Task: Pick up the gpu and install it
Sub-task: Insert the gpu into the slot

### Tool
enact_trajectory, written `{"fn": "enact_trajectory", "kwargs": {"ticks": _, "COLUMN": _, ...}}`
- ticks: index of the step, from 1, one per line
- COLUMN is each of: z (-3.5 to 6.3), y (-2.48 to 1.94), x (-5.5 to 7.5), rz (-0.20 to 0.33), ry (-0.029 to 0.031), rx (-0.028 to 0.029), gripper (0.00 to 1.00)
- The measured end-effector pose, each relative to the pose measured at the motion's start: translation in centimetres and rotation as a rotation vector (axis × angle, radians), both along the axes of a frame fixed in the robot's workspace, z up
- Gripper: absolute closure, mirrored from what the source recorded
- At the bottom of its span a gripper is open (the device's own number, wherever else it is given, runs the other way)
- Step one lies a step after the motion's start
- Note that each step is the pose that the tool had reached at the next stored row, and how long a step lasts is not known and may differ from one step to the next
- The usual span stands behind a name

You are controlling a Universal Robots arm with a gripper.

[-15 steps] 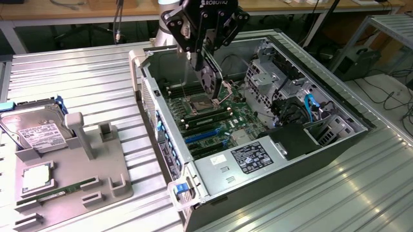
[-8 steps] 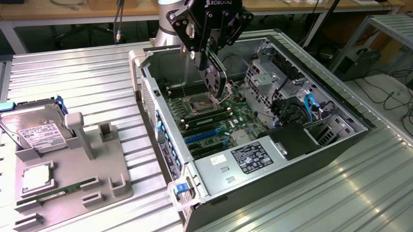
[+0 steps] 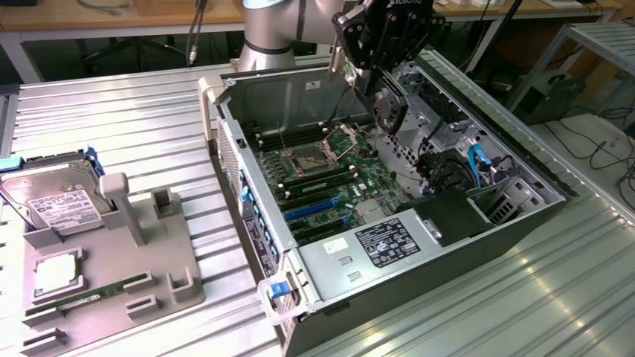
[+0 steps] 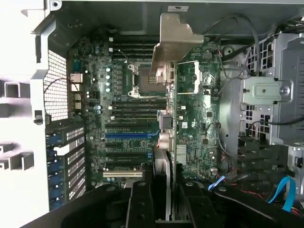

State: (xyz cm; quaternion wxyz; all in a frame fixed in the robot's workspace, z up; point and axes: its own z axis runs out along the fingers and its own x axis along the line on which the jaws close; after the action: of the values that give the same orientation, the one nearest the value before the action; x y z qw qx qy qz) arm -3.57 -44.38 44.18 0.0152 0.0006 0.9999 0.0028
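I see pincer (image 3: 384,78) (image 4: 168,192) clamped narrow on gpu (image 3: 391,111) (image 4: 192,114). Green card hangs straight down from fingers (image 4: 141,202), silver bracket (image 4: 174,35) at end away from them. Below pincer: open pc case (image 3: 516,223), motherboard (image 3: 328,175) (image 4: 128,109) directly under card. Fingers well above board. Hard drive (image 3: 55,197) on grey fixture (image 3: 119,290), well away from pincer, outside case.

Labels on the power supply (image 3: 389,245) and hard drive (image 3: 55,195) cannot be read.
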Motion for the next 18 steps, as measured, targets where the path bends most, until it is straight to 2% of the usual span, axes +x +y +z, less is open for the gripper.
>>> {"fn": "enact_trajectory", "kwargs": {"ticks": 1, "z": 0.00, "y": 0.00, "x": 0.00, "rz": 0.002, "ry": 0.0000, "rx": -0.0004, "gripper": 0.73}}
{"fn": "enact_trajectory", "kwargs": {"ticks": 4, "z": 0.00, "y": -0.06, "x": -0.38, "rz": 0.183, "ry": -0.0001, "rx": -0.0005, "gripper": 0.73}}
{"fn": "enact_trajectory", "kwargs": {"ticks": 5, "z": 0.00, "y": -0.07, "x": -0.39, "rz": 0.220, "ry": 0.0000, "rx": -0.0006, "gripper": 0.73}}
{"fn": "enact_trajectory", "kwargs": {"ticks": 18, "z": 0.00, "y": -0.07, "x": -0.41, "rz": 0.307, "ry": -0.0001, "rx": -0.0006, "gripper": 0.73}}
